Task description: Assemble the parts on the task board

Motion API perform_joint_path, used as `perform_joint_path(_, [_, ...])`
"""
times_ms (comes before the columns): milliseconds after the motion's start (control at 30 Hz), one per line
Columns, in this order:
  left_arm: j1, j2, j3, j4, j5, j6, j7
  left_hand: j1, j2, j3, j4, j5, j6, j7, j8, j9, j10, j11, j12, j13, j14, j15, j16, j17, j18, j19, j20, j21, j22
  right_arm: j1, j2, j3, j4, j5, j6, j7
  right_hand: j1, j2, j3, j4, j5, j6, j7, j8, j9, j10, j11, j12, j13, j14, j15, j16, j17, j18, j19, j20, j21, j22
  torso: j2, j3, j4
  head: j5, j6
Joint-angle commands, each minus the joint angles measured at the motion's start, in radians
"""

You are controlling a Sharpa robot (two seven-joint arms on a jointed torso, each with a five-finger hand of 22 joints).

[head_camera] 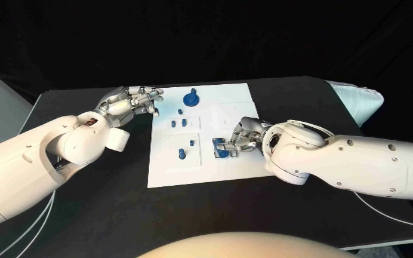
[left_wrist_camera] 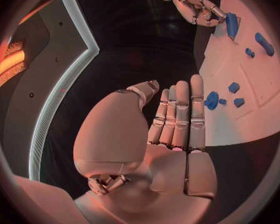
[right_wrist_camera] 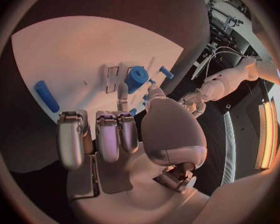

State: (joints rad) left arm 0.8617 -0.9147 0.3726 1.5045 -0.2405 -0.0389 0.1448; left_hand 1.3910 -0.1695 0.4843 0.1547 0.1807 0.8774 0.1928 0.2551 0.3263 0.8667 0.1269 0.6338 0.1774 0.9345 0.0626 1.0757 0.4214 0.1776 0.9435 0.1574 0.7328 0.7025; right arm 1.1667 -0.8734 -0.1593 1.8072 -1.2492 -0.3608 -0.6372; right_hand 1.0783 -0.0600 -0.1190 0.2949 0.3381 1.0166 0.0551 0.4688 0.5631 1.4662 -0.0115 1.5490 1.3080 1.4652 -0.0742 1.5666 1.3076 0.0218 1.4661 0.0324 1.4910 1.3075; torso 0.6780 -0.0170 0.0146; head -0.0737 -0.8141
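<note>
Resting at the task board [head_camera: 232,100]'s nine o'clock edge, the left hand [head_camera: 131,104] holds nothing, fingers together. The right hand [head_camera: 243,138], at four o'clock, touches a blue part [head_camera: 223,150]; grip unclear.

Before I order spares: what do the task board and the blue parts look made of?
Task board: probably matte white plastic or coated sheet, flat, thin, without glare. Blue parts: likely moulded or printed plastic, one uniform colour, dull surface. Neither can be confirmed by sight.

Right hand [right_wrist_camera: 124,134] fingers rest at a blue part [right_wrist_camera: 137,78] on the task board [right_wrist_camera: 84,55].
</note>
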Motion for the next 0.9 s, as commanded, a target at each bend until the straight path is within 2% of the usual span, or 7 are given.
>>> perform_joint_path(33, [-0.003,0.001,0.0,0.001,0.006,0.008,0.005,0.001,0.005,0.0,0.006,0.006,-0.001,-0.001,-0.006,-0.001,-0.005,0.001,0.005,-0.001,0.007,0.0,-0.007,0.0,0.006,0.01,0.0,-0.006,-0.001,-0.001,-0.022,0.001,0.018,0.028,-0.053,0.115,0.048,-0.009,0.009,-0.003,-0.016,0.003,-0.004,0.012,0.005,0.094,-0.009,0.004,0.25,0.106,-0.008,0.004,0.263,-0.008,0.091,-0.008,0.002,0.245,-0.001,0.0,-0.0008,0.001,0.001])
perform_joint_path(267, [-0.008,0.001,0.0,0.002,0.006,0.008,0.005,0.001,0.005,0.0,0.006,0.006,-0.001,-0.001,-0.006,-0.001,-0.005,0.001,0.005,-0.001,0.007,0.0,-0.007,0.0,0.006,0.01,0.0,-0.006,-0.001,-0.001,-0.06,0.003,0.038,0.071,-0.037,0.168,0.129,-0.011,0.012,-0.004,-0.071,0.002,-0.008,0.026,0.013,0.095,-0.012,0.006,0.252,0.106,-0.011,0.004,0.263,-0.008,0.092,-0.011,0.004,0.245,0.0,0.0008,-0.0002,0.003,0.003])
perform_joint_path(433, [-0.011,0.001,0.0,0.002,0.006,0.009,0.005,0.001,0.005,0.0,0.006,0.006,-0.001,-0.001,-0.006,-0.001,-0.005,0.001,0.005,-0.001,0.007,0.0,-0.007,0.0,0.006,0.01,0.0,-0.006,-0.001,-0.001,-0.07,0.003,0.035,0.083,-0.017,0.177,0.193,-0.003,0.022,-0.006,-0.08,0.001,-0.012,0.032,0.015,0.097,-0.016,0.008,0.253,0.106,-0.013,0.004,0.263,-0.009,0.093,-0.013,0.009,0.246,0.0,-0.0004,-0.0002,0.003,0.003])
perform_joint_path(533, [-0.011,0.002,0.0,0.002,0.006,0.009,0.005,0.001,0.005,0.0,0.006,0.006,-0.001,-0.001,-0.006,-0.001,-0.005,0.001,0.005,-0.001,0.007,0.0,-0.007,0.0,0.006,0.01,0.0,-0.006,-0.001,-0.001,-0.07,0.003,0.029,0.085,-0.003,0.174,0.226,-0.001,0.036,-0.004,-0.121,0.002,-0.013,0.033,0.014,0.097,-0.017,0.009,0.254,0.106,-0.014,0.004,0.263,-0.009,0.093,-0.015,0.01,0.246,0.0,-0.0007,0.0003,0.004,0.003])
perform_joint_path(900, [-0.012,0.001,0.0,0.004,0.006,0.009,0.005,0.001,0.005,0.0,0.006,0.006,-0.001,-0.001,-0.006,-0.001,-0.005,0.001,0.005,-0.001,0.007,0.0,-0.007,0.0,0.006,0.01,0.0,-0.006,-0.001,-0.002,-0.041,0.003,-0.006,0.061,0.004,0.135,0.296,0.005,0.077,-0.006,-0.118,0.006,-0.019,0.034,0.01,0.098,-0.022,0.01,0.255,0.106,-0.018,0.004,0.263,-0.01,0.093,-0.018,0.014,0.247,0.002,-0.0009,0.0019,0.005,-0.002])
